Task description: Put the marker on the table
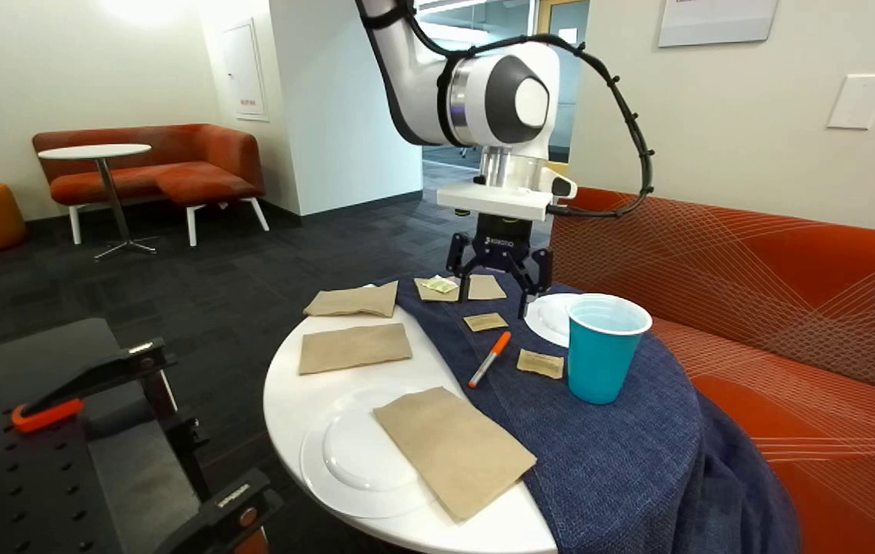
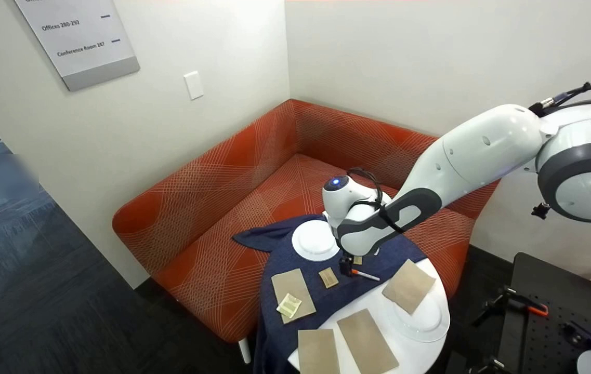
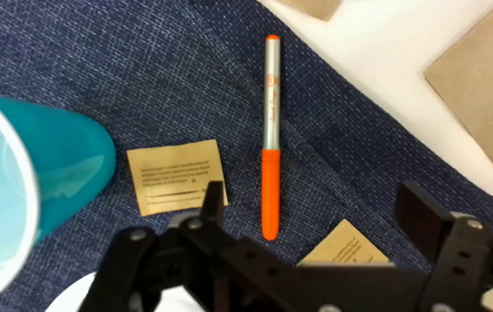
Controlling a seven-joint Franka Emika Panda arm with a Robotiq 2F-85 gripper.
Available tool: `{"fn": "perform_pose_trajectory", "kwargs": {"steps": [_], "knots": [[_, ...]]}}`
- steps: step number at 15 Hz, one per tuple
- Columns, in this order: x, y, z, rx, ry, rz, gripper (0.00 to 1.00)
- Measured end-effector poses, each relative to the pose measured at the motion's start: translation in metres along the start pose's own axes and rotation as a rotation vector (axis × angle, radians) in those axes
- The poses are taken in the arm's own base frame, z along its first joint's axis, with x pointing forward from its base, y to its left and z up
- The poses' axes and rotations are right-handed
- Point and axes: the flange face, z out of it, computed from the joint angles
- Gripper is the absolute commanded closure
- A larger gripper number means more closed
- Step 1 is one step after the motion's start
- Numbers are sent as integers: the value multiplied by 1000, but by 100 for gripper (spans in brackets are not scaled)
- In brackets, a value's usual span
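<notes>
Gripper (image 3: pixel 311 186) is spread wide, fingers (image 1: pixel 524 305) well apart, pinching nothing. Marker (image 3: pixel 271 130) lies on the blue cloth (image 1: pixel 637 454) over the white table (image 1: pixel 291 400), orange cap (image 3: pixel 270 195) toward the gripper, silver barrel (image 3: pixel 272 65) away from it. Wrist view has the marker between the lines of the two fingers, apart from both. Fingers point down; height over the cloth is hard to judge. Can't tell if the tips touch it.

Hidden or cut off: in an exterior view the arm (image 2: pixel 461 166) blocks most of the gripper; only a dark piece shows at the end of the cap, and whether it covers any of it can't be told. Arm runs out of frame in both exterior views. In the wrist view: cup (image 3: pixel 73 151) cut by the left edge; plate (image 3: pixel 70 297) mostly behind the gripper and cropped at the bottom; one card (image 3: pixel 174 177) loses a corner behind a fingertip; a second card (image 3: pixel 341 245) has its lower part behind the gripper body; napkin (image 3: pixel 484 86) cropped at right. Print on cards and barrel too blurry to read.
</notes>
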Motion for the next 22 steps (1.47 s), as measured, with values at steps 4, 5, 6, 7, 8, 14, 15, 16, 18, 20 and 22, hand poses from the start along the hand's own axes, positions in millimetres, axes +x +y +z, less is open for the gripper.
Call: {"fn": "perform_pose_trajectory", "kwargs": {"steps": [4, 5, 6, 7, 8, 14, 15, 16, 18, 20, 22], "knots": [[-1, -15, -17, -12, 25, -18, 0], [-3, -18, -23, -18, 35, -18, 0], [-5, -22, -29, -27, 45, -17, 0], [-8, -26, -35, -37, 53, -13, 0], [-12, -30, -42, -45, 63, -9, 0], [-49, -55, -89, -100, 197, -8, 0], [-59, -59, -98, -110, 222, -7, 0], [-68, -64, -107, -118, 247, -7, 0], [-86, -71, -124, -137, 290, -2, 0], [-105, -78, -143, -152, 328, 3, 0], [-123, -83, -161, -164, 358, 9, 0]]}}
